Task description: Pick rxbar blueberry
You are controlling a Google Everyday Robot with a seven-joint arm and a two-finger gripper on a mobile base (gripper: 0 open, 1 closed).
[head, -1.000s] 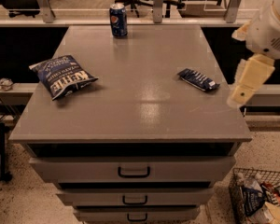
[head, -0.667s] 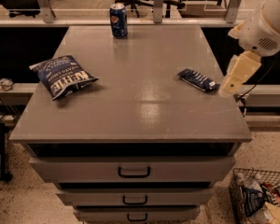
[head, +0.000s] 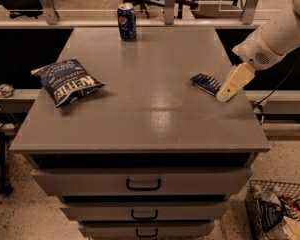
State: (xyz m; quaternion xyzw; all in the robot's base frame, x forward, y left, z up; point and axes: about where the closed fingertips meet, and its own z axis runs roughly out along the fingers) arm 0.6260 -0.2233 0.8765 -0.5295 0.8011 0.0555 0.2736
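The rxbar blueberry (head: 205, 82) is lying flat on the right half of the bench (head: 155, 119). It's roughly midway between the near and far edges and a short way in from the right edge. The claw (head: 226, 94) reaches in from the right on a pale arm (head: 275, 36), angled down and to the left. Its tip is over the right end of the bar and covers that end from this angle, so I can't say if it's actually touching. I also can't tell whether the claw is spread or closed; it just reads as one pale block.

Room-wise, there's a big bare stretch of benchtop through the middle and along the near edge. The Kettle chip bag (head: 67, 81) sits on the left side, close to the left edge. The Pepsi can (head: 126, 20) stands upright at the far edge, a bit left of centre. Both are well apart from the bar and the claw.

Under the near edge there's a stack of drawers (head: 142, 183). A wire basket (head: 277, 184) with packets in it sits on the floor off the near right corner.
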